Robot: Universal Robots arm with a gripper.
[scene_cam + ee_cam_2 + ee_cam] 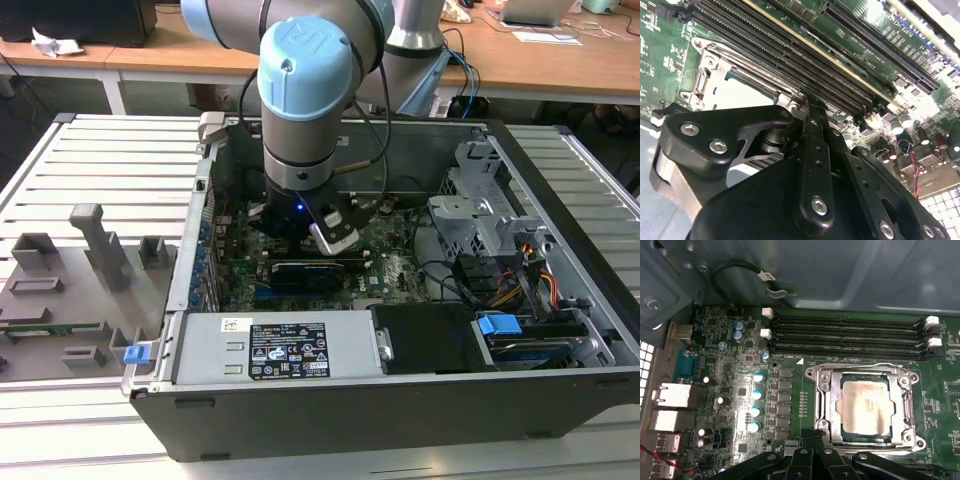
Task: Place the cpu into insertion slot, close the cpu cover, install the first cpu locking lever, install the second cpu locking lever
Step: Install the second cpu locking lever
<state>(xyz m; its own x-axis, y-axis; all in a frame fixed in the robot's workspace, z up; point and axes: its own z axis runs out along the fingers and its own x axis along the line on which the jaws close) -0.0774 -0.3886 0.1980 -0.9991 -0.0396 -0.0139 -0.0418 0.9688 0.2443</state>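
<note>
The arm [300, 90] descends vertically from above in the exterior view, blue-capped wrist joint uppermost, a blue indicator lit on the wrist underside. The gripper [812, 107] points downward. In the second wrist view, its black fingers [815, 165] lie together, tips converged. Linkage screws are visible along each finger.

One cpu [865, 409], several memory slots [850, 335]

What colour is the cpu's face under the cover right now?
Pale silver-grey with a faint tan smear, seen best in the first wrist view: the cpu.
</note>
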